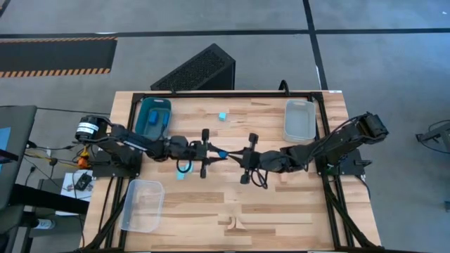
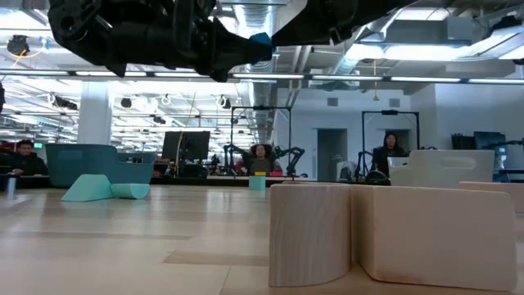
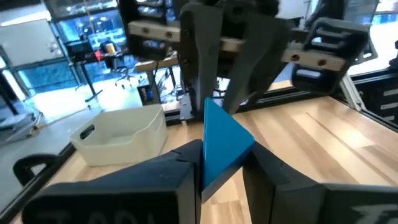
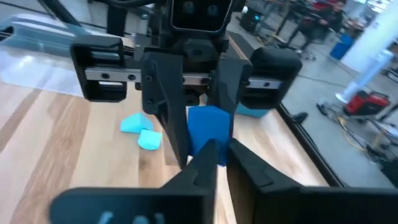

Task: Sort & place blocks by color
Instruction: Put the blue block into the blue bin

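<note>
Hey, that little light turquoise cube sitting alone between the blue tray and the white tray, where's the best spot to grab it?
Come straight down from above and pinch two opposite flat sides of the light turquoise cube. It sits flat on the wooden table, with open space all around it, so any pair of sides should be reachable.

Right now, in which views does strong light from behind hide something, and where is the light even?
Low view: bright ceiling lamps leave the arms as dark silhouettes, while the wooden blocks are evenly lit. Left wrist view: glare from the room behind, yet the blue block shows clearly. High view: even light.
</note>
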Robot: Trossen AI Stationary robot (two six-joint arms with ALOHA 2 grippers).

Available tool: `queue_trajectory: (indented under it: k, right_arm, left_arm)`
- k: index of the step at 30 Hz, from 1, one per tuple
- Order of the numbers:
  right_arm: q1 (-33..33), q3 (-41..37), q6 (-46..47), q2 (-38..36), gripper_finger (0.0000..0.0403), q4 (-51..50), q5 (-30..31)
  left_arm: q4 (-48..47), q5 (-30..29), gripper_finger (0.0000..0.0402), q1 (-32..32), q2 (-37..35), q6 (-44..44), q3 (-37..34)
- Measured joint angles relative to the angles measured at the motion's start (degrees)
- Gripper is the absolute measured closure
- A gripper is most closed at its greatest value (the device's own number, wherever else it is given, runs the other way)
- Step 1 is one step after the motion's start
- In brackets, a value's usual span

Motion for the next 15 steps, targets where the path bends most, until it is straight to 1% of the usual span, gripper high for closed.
queue_trajectory:
  k: [3,6,8,10,15]
  right_arm:
    - [-0.5,0.0,2.6,0.0,0.0324,-1.7,2.9]
    - [-1.7,0.0,3.2,0.0,0.0304,-4.4,7.4]
    - [-2.7,0.0,3.0,-0.8,0.0291,-7.2,9.8]
    - [-3.9,0.0,3.2,-2.8,0.0279,-10.0,10.4]
    - [-6.2,0.0,8.3,-8.8,0.0252,-16.7,10.3]
  left_arm:
    - [-1.4,-3.4,0.0351,0.6,0.0,-0.8,0.0]
    - [-3.9,-11.2,0.0347,1.3,-1.0,-1.7,0.0]
    - [-6.3,-14.7,0.0344,2.7,-3.1,-1.8,0.0]
    - [-11.1,-16.2,0.0344,4.7,-6.6,-3.3,0.0]
    - [-24.8,-17.3,0.0346,10.4,-16.6,-8.5,0.0]
